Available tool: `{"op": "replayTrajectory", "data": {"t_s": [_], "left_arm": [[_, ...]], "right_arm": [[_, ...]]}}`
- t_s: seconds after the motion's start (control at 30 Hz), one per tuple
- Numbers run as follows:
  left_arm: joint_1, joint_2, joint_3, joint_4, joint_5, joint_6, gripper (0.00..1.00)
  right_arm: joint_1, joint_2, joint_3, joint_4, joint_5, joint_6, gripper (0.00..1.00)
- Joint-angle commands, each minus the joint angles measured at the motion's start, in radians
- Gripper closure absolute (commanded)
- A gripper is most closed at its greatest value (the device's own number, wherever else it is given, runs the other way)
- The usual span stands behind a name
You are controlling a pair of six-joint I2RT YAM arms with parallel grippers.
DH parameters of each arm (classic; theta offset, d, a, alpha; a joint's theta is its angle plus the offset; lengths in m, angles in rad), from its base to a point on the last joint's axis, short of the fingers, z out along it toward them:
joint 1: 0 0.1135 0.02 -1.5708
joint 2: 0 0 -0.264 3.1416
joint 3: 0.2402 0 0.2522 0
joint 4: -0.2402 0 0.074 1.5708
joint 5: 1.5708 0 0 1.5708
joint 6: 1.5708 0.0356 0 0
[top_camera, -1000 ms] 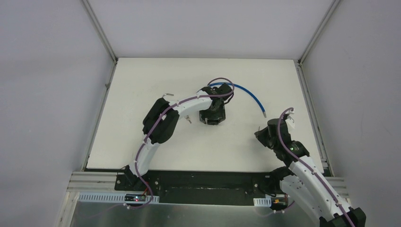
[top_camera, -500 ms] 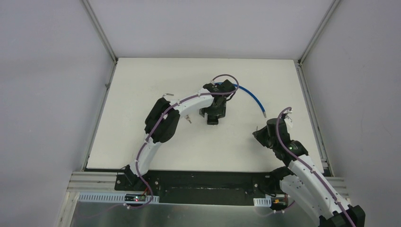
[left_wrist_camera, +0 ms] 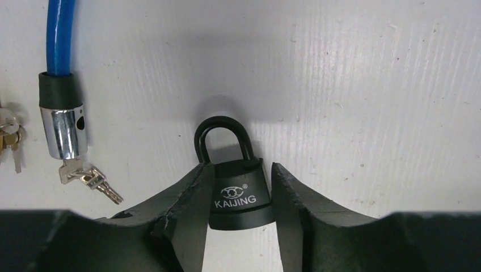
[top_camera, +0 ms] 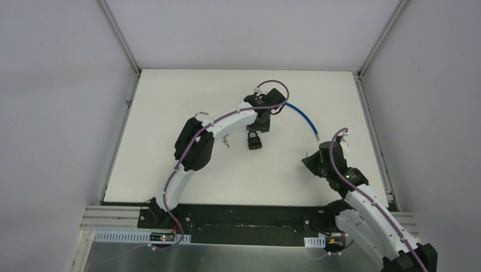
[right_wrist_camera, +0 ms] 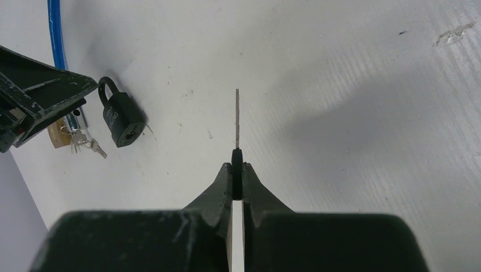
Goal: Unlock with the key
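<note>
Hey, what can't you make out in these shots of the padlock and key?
Padlock keyhole: out of sight in the left wrist view, tiny in the right wrist view.
Key teeth: edge-on in the right wrist view, head buried in the right pincer.
Blue cable: cut off by the left wrist view's top edge.

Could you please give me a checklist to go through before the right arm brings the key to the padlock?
1. Key gripped: ok. The right tool is shut on the key, blade pointing forward.
2. Padlock braced: not ok. The left tool is open near the padlock, not clamped on it.
3. Keyhole exposed: ok. The keyhole faces the right wrist camera.
4. Blade lined up with keyhole: not ok. The padlock sits well to the left of the blade in the right wrist view.
5. Clutter: ok. The cable lock end and spare keys lie beside the padlock, apart from it.
</note>
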Motion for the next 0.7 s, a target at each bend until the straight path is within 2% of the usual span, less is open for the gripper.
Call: {"op": "replayTrajectory", "data": {"t_s": [0.0,0.37,0.57,0.67], "left_arm": [[0.009,0.043,0.039,-0.004,-0.009,-0.032,0.60],[0.024,0.098,0.051,-0.006,-0.030,-0.095,0.63],[0.041,0.135,0.078,-0.006,-0.038,-0.095,0.68],[0.051,0.144,0.087,-0.006,-0.024,-0.091,0.73]], "right_arm": [[-0.005,-0.007,-0.003,0.034,-0.013,-0.009,1.00],[-0.005,-0.061,-0.017,0.008,-0.007,0.000,1.00],[-0.005,-0.081,-0.028,0.001,-0.016,0.006,1.00],[-0.005,-0.090,-0.028,-0.003,-0.015,0.006,1.00]]}}
